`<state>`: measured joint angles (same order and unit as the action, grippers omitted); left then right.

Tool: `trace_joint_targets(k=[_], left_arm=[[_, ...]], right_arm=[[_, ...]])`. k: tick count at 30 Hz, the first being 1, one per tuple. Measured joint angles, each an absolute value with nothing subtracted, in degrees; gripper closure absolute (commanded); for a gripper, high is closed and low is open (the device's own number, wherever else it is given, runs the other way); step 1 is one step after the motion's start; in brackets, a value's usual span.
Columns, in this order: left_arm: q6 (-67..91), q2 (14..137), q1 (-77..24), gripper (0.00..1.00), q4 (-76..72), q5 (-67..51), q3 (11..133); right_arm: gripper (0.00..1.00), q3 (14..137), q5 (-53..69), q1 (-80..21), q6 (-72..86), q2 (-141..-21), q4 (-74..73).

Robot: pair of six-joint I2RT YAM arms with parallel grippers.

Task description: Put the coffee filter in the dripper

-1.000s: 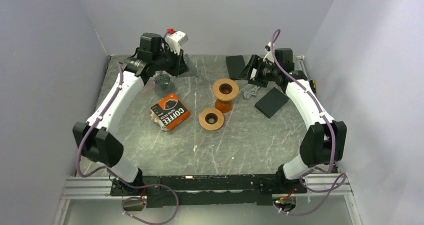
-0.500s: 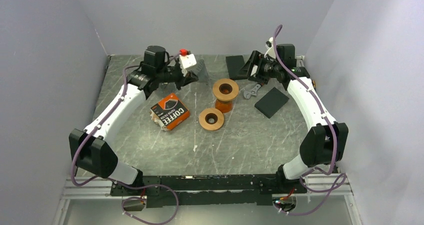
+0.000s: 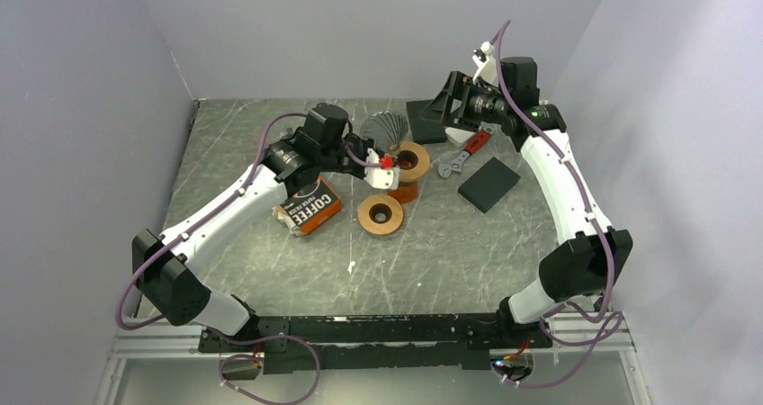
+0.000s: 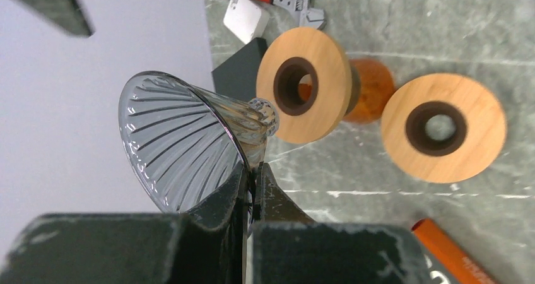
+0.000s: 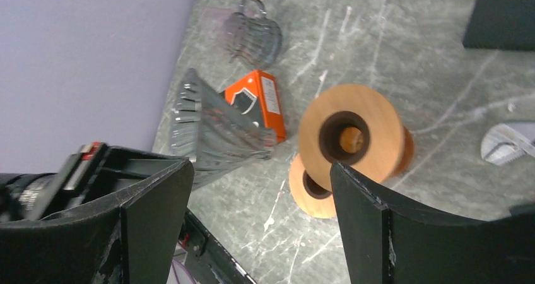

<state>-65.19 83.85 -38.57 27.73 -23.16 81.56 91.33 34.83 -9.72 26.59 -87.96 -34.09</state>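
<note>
The left gripper (image 4: pixel 252 178) is squeezed tight on the rim of the clear dripper (image 4: pixel 176 148). It holds the dripper tipped on its side, up in the air near the middle of the table's (image 3: pixel 432 261) far edge. The dripper is just beside the wooden ring (image 3: pixel 407 160) on the orange jar (image 3: pixel 405 192). The coffee filter box (image 3: pixel 315 209) lies left of the middle. The right gripper (image 5: pixel 260 170) is wide open and holds nothing, by the far edge on the right side.

Lab test cell: blank walls (image 3: pixel 378 27) enclosing a stone-patterned table (image 3: pixel 432 261)
</note>
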Motion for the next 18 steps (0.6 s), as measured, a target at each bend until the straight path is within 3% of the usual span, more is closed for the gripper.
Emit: trace_joint_targets(k=[3, 8, 13, 18], left_arm=[[-71.3, 83.9, -40.3, 1.0, 28.2, -19.3, 81.6], [-78.0, 84.5, -42.4, 1.0, 28.6, -14.7, 81.5], [-81.7, 85.5, -44.1, 1.0, 28.7, -12.2, 81.5], [-83.1, 85.7, -44.7, 1.0, 28.8, -11.6, 81.4]], right_arm=[[0.18, 95.1, 34.7, -11.9, 25.9, -88.1, -35.2], [0.35, 102.8, 31.0, -16.8, 23.5, -91.0, -39.9], [0.4, 106.2, 23.9, -20.9, 21.6, -95.5, -44.5], [0.59, 107.6, 17.6, -23.2, 19.8, -98.9, -48.5]])
